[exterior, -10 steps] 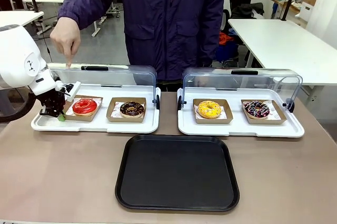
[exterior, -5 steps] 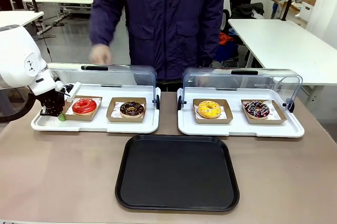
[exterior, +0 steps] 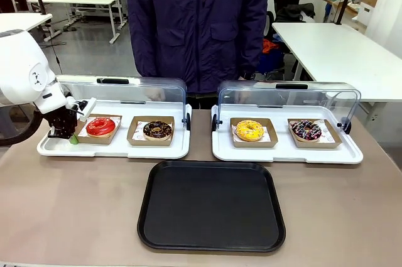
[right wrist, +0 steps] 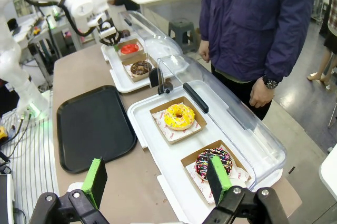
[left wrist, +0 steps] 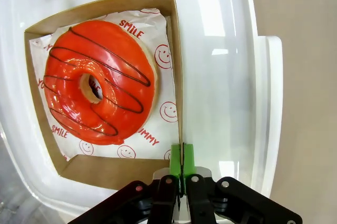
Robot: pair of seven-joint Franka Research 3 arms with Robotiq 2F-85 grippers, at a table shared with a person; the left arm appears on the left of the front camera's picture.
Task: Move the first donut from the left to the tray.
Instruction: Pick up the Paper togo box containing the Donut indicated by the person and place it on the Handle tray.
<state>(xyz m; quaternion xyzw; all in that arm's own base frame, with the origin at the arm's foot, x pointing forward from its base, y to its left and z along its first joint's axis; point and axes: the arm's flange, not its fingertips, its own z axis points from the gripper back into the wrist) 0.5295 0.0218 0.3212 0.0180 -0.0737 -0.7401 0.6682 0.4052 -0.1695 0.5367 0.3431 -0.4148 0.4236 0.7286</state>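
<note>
- My left gripper [left wrist: 181,153] has just finished closing. The green pads now meet on the thin wall of the cardboard holder [left wrist: 177,50], at the holder's corner nearest my wrist.
- Meaning: I judge the grasp made and the lift not yet begun. The holder sits flat, with the first donut from the left [left wrist: 100,81] in it on white printed paper.
- My right gripper [right wrist: 158,179] hangs with its jaws wide apart and nothing between them, off the right-hand end of the black tray [right wrist: 92,126].
- The black tray [exterior: 211,207] is bare: the donut's destination, nearest my side of the table.
- Beyond the tray's far-left corner stands a white tray [exterior: 113,149] with its clear domed lid [exterior: 125,91] swung up. It holds two cardboard holders: the red donut [exterior: 101,126] farthest left, my left gripper [exterior: 70,136] at its outer edge, and a chocolate donut [exterior: 157,130] just beside it, closer to the black tray's middle.
- Beyond the tray's far-right corner stands a second white tray [exterior: 286,152], lid also up. It holds a yellow donut [exterior: 250,130] and a dark sprinkled donut [exterior: 306,130].
- Farthest from the tray, the person [exterior: 198,22] stands at the far table edge. The hand that pointed down over the red donut a moment ago has withdrawn, so the way over to the tray looks free.
</note>
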